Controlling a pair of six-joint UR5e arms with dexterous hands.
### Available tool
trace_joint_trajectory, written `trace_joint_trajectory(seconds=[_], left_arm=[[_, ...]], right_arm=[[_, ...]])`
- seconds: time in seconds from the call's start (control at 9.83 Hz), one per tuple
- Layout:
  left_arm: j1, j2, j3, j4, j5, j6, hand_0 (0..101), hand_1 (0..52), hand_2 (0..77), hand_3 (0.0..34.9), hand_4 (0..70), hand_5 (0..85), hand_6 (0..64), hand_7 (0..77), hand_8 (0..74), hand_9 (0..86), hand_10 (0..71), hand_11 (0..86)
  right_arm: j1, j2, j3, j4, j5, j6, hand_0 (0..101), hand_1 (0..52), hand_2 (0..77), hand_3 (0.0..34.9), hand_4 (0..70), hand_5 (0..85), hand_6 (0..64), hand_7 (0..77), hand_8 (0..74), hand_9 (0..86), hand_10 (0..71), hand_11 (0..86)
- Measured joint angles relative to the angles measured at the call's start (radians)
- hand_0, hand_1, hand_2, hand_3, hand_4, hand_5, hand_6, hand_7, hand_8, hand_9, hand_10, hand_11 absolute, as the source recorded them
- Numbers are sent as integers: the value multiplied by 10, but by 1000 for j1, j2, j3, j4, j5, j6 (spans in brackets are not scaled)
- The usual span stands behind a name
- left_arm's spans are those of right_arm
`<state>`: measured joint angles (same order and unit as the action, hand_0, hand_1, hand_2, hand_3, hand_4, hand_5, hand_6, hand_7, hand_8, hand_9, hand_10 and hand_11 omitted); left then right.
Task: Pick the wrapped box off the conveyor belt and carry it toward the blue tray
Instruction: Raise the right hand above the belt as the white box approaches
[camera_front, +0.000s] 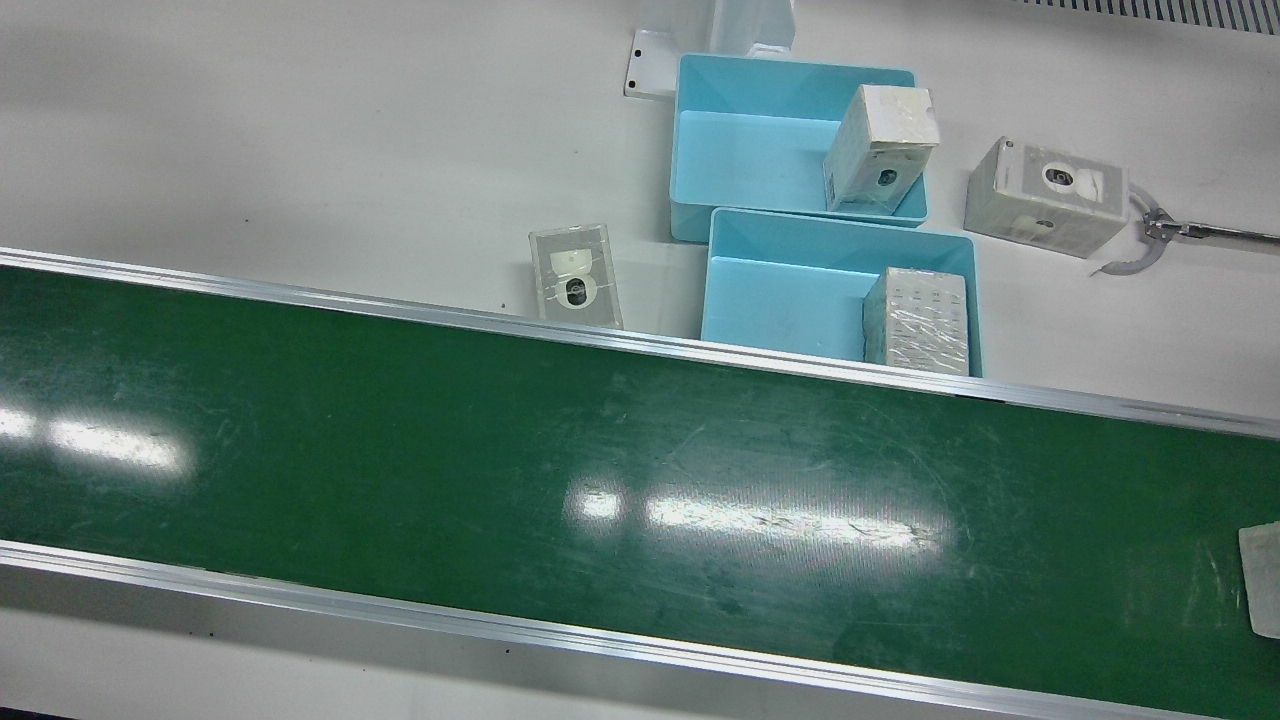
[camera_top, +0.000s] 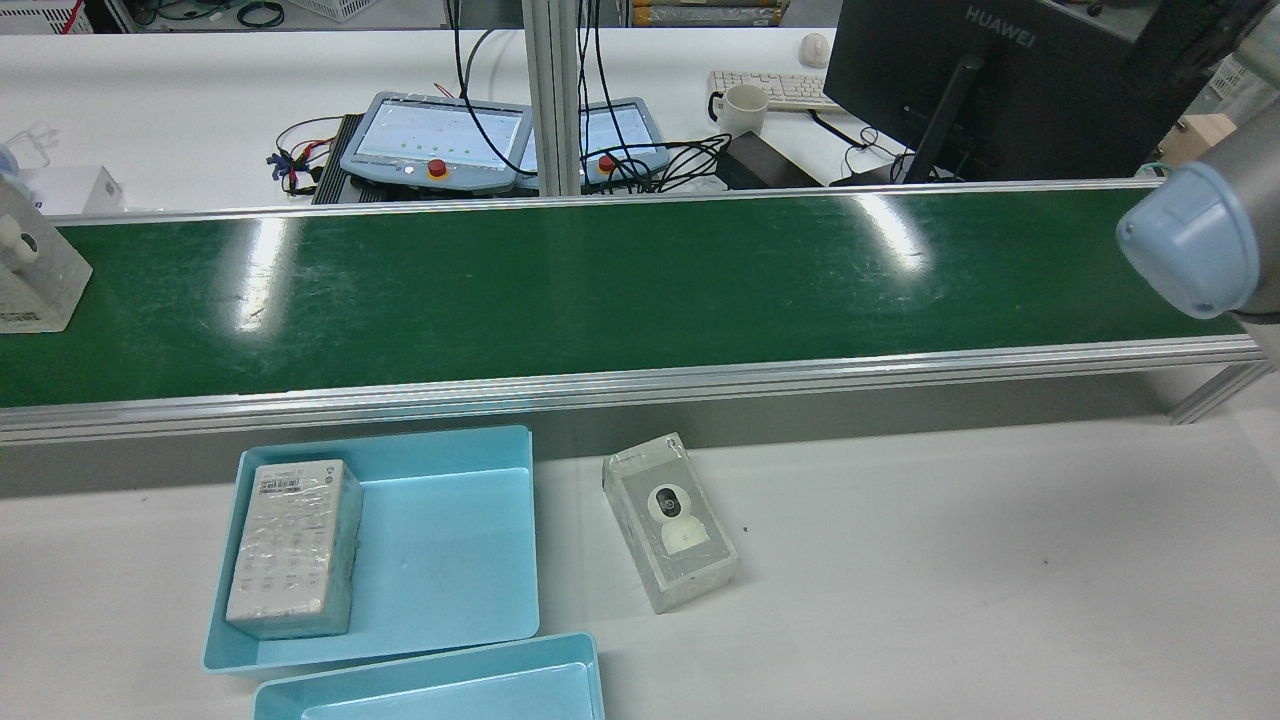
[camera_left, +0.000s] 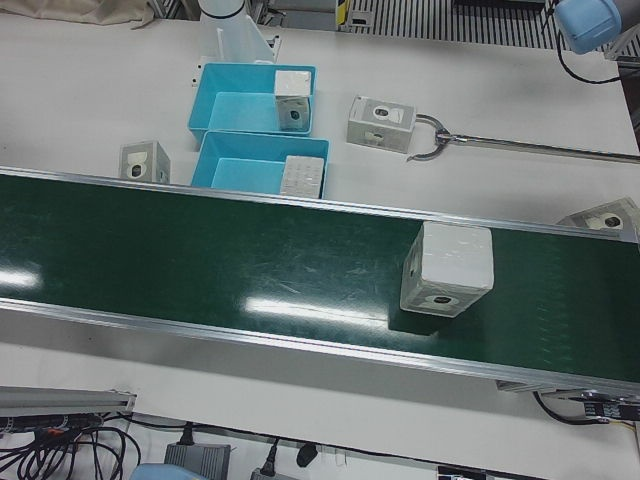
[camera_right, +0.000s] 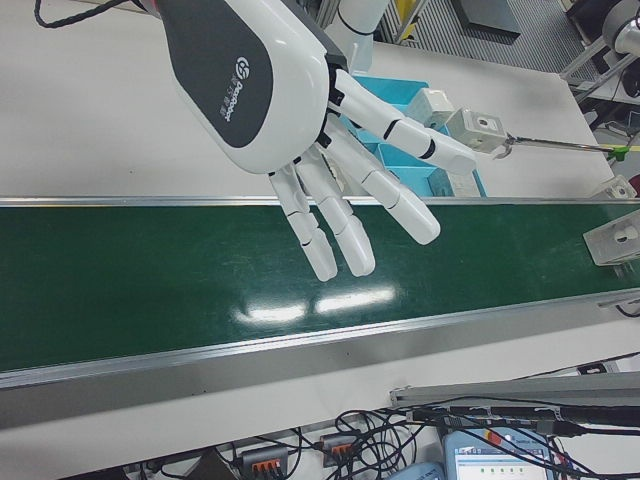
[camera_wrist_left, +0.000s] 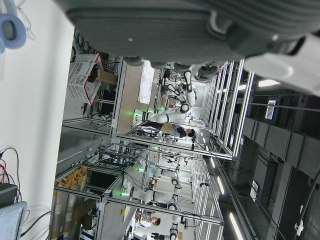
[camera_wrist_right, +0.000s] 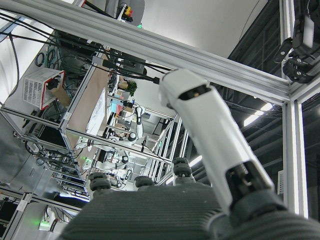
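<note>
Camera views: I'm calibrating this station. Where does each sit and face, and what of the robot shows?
Front view: overhead, down on conveyor belt and blue trays; no arm.
Rear view: behind robot, facing operators' desk; right arm at edge.
Left-front view: operators' side, on wrapped box; left arm atop.
Right-front view: operators' side; open right hand over belt.
Left hand view: on left hand, facing lab.
Right hand view: on right hand, facing ceiling frame.
Shared: rear and left-front both show the wrapped box.

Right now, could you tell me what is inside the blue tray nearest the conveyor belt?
The blue tray nearest the conveyor belt holds one wrapped box lying flat at one end. The floor beneath that box is hidden.
</note>
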<state>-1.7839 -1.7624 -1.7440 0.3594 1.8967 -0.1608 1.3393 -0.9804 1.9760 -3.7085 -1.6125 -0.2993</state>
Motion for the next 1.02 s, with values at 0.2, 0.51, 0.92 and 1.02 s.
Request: trace_joint_trajectory(seconds=[0.2, 0.51, 0.92, 1.02], left_arm=[[0, 0, 0, 0, 0, 0, 0, 0, 5, 0, 5, 5, 5, 5, 5, 0, 5, 0], [0, 0, 0, 0, 0, 0, 0, 0, 5, 0, 5, 5, 0, 5, 5, 0, 5, 0], [0, 0, 0, 0, 0, 0, 0, 0, 11, 0, 5, 5, 5, 5, 5, 5, 0, 0], [0, 0, 0, 0, 0, 0, 0, 0, 11, 0, 5, 5, 0, 5, 0, 5, 5, 0]], right_arm=[[-4, 3, -1, 6, 0, 1, 616, 344, 409, 244, 65, 164, 0, 5, 0, 11, 16, 60], [-7, 8, -8, 7, 0, 0, 632, 365, 442, 207, 76, 164, 0, 5, 0, 11, 16, 60], [-47, 18, -13, 46, 29, -24, 625, 349, 436, 207, 71, 158, 0, 5, 0, 11, 16, 60], [-90, 25, -12, 65, 95, -41, 672, 305, 245, 231, 82, 180, 0, 5, 0, 11, 0, 22]])
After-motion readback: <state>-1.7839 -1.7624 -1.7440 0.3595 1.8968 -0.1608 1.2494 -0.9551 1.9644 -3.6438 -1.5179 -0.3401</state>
